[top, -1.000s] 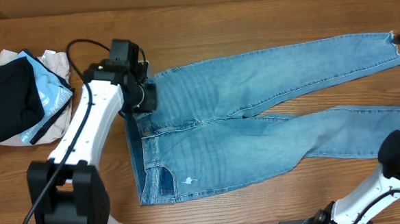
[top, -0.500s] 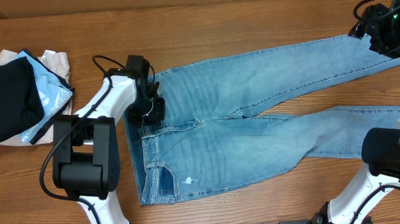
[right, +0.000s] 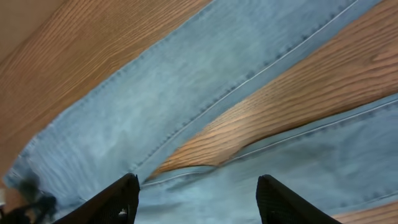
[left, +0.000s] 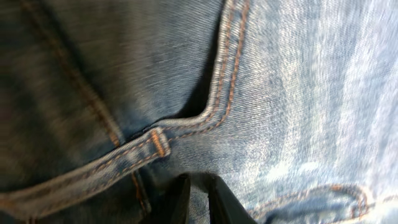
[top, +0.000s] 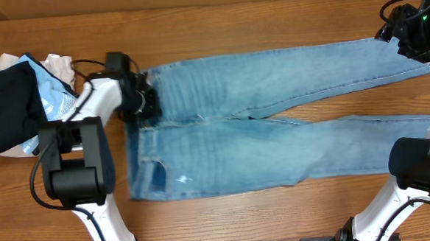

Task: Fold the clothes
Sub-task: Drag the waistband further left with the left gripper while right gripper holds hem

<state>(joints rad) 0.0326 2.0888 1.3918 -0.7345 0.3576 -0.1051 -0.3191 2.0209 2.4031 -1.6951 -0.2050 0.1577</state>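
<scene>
The light-blue jeans lie flat across the wooden table, waist to the left and both legs running right. My left gripper is at the waistband and is shut on a pinch of the denim. In the left wrist view the fingers clamp cloth beside a belt loop and orange stitching on the jeans. My right gripper hangs open above the frayed hem end of the upper leg. Between its fingers the right wrist view shows both legs of the jeans with bare wood between them.
A pile at the far left holds a black garment with a white tag, a cyan cloth and a beige cloth. The lower leg runs off the right edge of the overhead view. Bare wood lies behind the jeans.
My left gripper has dragged the waistband to the left, and the jeans have slid left and spread flatter. The right arm swung in over the hem a second ago and has held still since.
</scene>
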